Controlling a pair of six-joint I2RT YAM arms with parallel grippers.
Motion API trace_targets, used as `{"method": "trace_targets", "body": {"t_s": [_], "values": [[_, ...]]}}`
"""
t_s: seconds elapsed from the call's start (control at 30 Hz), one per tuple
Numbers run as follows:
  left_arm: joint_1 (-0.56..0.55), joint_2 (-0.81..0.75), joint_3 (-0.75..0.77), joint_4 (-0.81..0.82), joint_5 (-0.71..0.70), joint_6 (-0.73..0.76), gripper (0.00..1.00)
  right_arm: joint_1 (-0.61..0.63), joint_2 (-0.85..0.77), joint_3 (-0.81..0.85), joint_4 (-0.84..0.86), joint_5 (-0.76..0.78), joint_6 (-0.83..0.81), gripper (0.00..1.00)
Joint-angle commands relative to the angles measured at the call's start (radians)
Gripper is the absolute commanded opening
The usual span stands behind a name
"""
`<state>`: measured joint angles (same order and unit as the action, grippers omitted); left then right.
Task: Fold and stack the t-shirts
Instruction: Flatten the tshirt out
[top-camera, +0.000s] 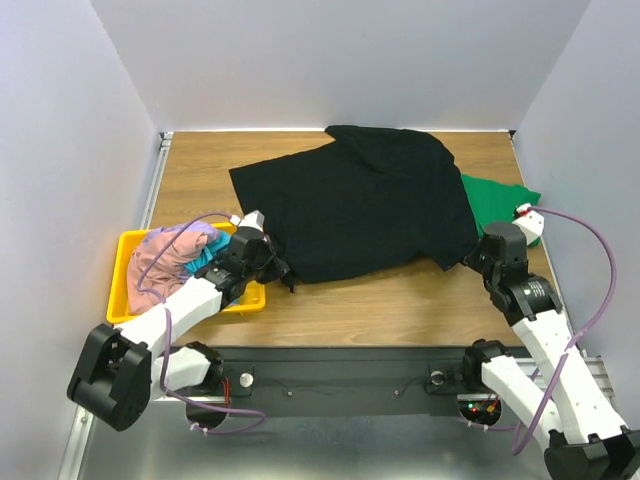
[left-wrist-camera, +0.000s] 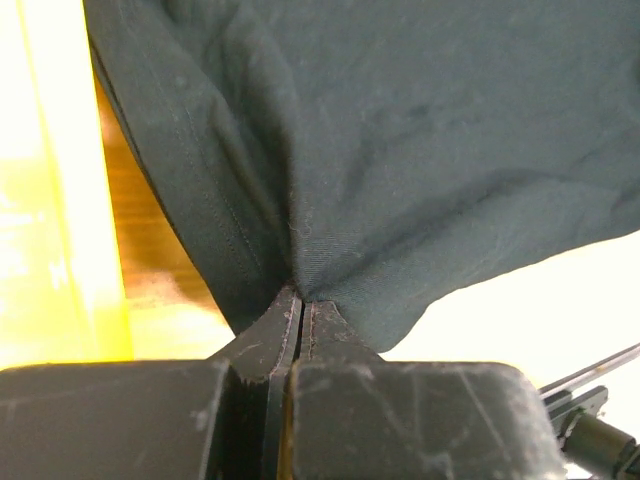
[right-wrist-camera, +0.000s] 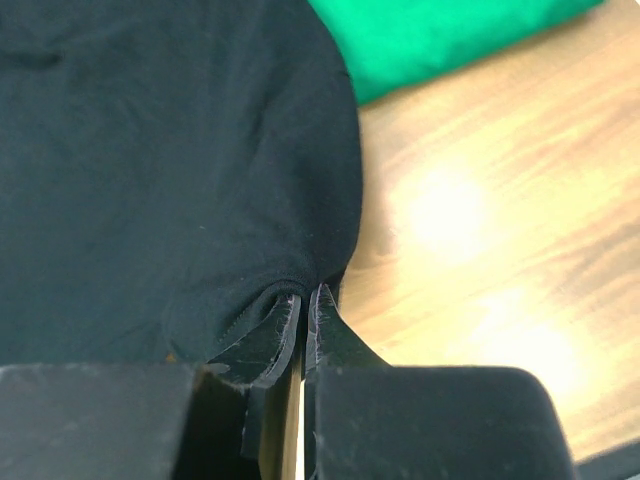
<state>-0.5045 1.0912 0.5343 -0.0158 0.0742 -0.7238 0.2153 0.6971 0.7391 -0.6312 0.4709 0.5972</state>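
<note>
The task is looking barely begun (no finished stack is showing anywhere). The black t-shirt (top-camera: 360, 205) is lying opened out across the middle of the worktop (top-camera: 380, 300), rumpled along its far edge and with no fold made in it yet. The green t-shirt (top-camera: 500, 200) is peeking out from under the black one's right side at the far right of the worktop. It is lying flat, but whether it is folded cannot be told, since most of it is covered. The dusty-pink t-shirt (top-camera: 165, 258), the teal t-shirt (top-camera: 207, 256) and the lavender t-shirt (top-camera: 190, 232) are sitting heaped and unfolded in the yellow bin (top-camera: 125, 290) at the left edge. So, judging from this, every shirt but perhaps the green one is waiting to be folded and the pile is waiting to be built.

The left arm (top-camera: 190, 305) is reaching over the bin's near right corner, and the left jaws are pressed together on the black t-shirt's near-left corner, the cloth gathering into creases that fan away from the pinch. The right arm (top-camera: 530, 300) is reaching in from the other side, and the right jaws are likewise nipping the near-right corner of the same shirt, just beside bare wood. Both corners are being held up off the worktop, which reads as the set-up for a first fold of the black shirt.
</note>
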Motion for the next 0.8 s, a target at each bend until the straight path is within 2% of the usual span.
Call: {"method": "trace_targets", "body": {"t_s": [0.0,0.07,0.17,0.2,0.23,0.27,0.33,0.43,0.53,0.77], "values": [[-0.029,0.056,0.021,-0.030,-0.001,0.007,0.00,-0.004,-0.010,-0.010,-0.021,0.058,0.021,0.01],[-0.051,0.100,0.024,-0.035,0.007,0.017,0.00,-0.004,0.007,-0.009,-0.021,0.078,0.021,0.01],[-0.071,0.150,0.044,-0.056,-0.011,0.015,0.07,-0.004,0.033,-0.003,-0.022,0.110,0.021,0.01],[-0.074,0.182,0.061,-0.076,-0.016,0.015,0.13,-0.004,0.053,0.000,-0.022,0.109,0.021,0.01],[-0.074,0.194,0.070,-0.088,-0.023,0.015,0.22,-0.004,0.061,0.002,-0.021,0.103,0.016,0.01],[-0.081,0.212,0.091,-0.117,-0.043,0.018,0.43,-0.004,0.077,0.005,-0.021,0.100,0.015,0.01],[-0.091,0.211,0.110,-0.137,-0.066,0.000,0.66,-0.004,0.091,0.006,-0.021,0.095,0.015,0.01],[-0.115,0.171,0.139,-0.161,-0.125,-0.008,0.86,-0.004,0.117,0.013,-0.021,0.100,0.016,0.01],[-0.149,0.133,0.168,-0.188,-0.149,-0.003,0.89,-0.004,0.137,0.017,-0.021,0.101,0.015,0.01],[-0.227,0.099,0.185,-0.306,-0.180,-0.048,0.89,-0.004,0.136,0.019,-0.021,0.089,0.009,0.00]]}}
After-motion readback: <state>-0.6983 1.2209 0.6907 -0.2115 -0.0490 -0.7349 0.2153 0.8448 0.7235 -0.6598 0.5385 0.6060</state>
